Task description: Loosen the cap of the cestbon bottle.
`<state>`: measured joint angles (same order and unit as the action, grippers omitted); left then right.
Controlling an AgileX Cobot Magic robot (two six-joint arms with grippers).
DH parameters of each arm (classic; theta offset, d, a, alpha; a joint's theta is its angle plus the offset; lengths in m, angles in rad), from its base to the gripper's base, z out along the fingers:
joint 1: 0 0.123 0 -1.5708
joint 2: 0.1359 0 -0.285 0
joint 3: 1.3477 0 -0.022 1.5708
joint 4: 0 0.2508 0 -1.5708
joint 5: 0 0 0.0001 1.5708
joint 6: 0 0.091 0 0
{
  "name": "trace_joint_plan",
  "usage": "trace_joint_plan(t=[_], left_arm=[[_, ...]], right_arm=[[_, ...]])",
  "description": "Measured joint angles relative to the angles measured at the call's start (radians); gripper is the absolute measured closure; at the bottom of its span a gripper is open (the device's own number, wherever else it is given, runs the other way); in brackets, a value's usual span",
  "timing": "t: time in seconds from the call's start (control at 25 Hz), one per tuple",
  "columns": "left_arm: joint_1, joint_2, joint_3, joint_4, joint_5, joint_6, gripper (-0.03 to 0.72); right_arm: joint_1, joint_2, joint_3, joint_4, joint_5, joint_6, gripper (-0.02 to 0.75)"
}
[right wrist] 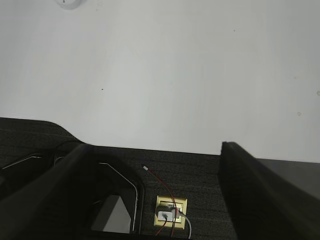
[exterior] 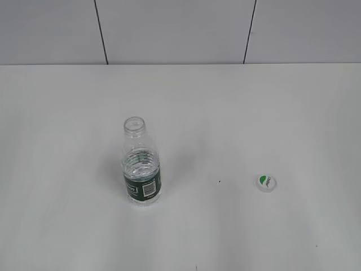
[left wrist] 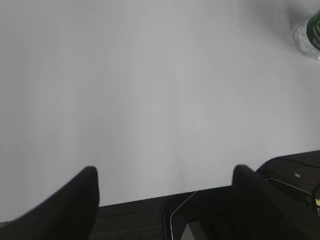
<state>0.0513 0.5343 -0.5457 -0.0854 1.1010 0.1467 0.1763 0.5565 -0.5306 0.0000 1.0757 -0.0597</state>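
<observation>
The cestbon bottle stands upright on the white table, left of centre, with its mouth open and no cap on it. Its base shows at the top right corner of the left wrist view. The cap lies flat on the table to the bottle's right, green mark up; its edge shows at the top left of the right wrist view. Neither gripper shows in the exterior view. My left gripper is open and empty over the table's front edge. My right gripper is open and empty, also at the front edge.
The white table ends at a tiled wall at the back. Below the front edge lie dark floor, a dark robot base and a brass floor socket with wires.
</observation>
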Motion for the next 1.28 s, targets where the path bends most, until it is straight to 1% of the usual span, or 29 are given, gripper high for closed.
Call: trace_joint_plan(t=[0.28,0.76,1.28], left_arm=[[0.000,-0.047,0.015,-0.020,-0.021,0.001,0.203],[0.000,-0.228,0.017,-0.020,-0.027,0.004,0.211],[0.000,-0.535,0.018,-0.020,-0.026,0.005,0.216]], right_arm=[[0.000,-0.068,0.006,-0.010,0.008,0.000,0.148],[0.000,-0.235,0.006,-0.015,0.012,0.001,0.148],[0.000,-0.559,0.009,-0.018,0.017,0.001,0.148]])
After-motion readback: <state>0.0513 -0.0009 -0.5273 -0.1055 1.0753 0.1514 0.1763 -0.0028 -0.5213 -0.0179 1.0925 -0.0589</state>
